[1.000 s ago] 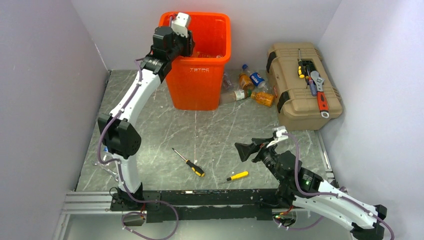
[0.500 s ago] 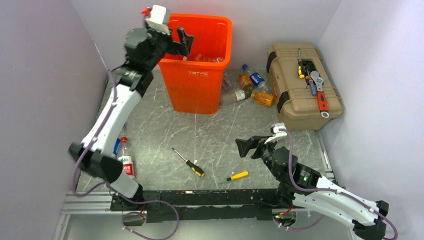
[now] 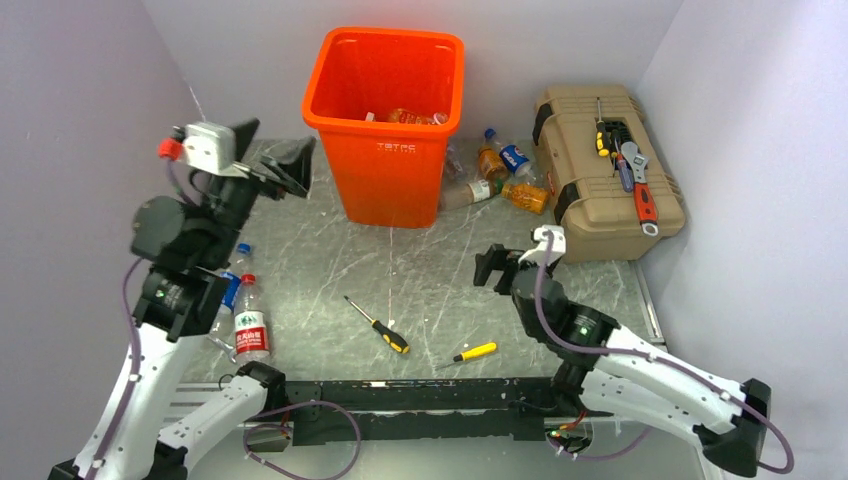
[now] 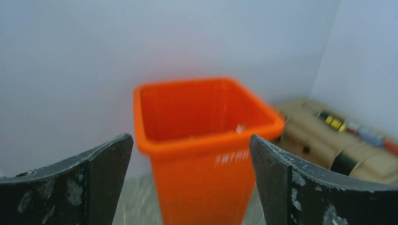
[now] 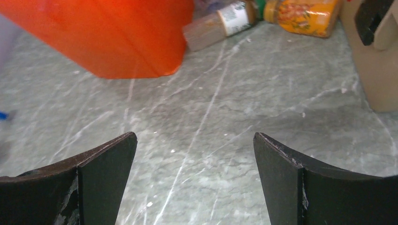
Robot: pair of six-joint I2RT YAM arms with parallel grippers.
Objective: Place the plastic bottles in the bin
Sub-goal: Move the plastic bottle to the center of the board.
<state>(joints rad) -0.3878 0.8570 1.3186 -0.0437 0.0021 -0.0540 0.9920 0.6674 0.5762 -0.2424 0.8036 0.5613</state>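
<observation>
Left gripper point(image 3: 272, 155) and right gripper point(image 3: 497, 268) spread wide, empty. Bottles point(image 3: 523, 195) lie right of bin point(image 3: 385, 165), some inside, two left. Suggest right gripper approach low, straddle one bottle mid-body.

This is looking like a robotics lab cell: plain pale panels point(image 3: 80, 100) are boxing in a marbled surface point(image 3: 430, 260), a black mounting rail point(image 3: 430, 390) edging it.
</observation>
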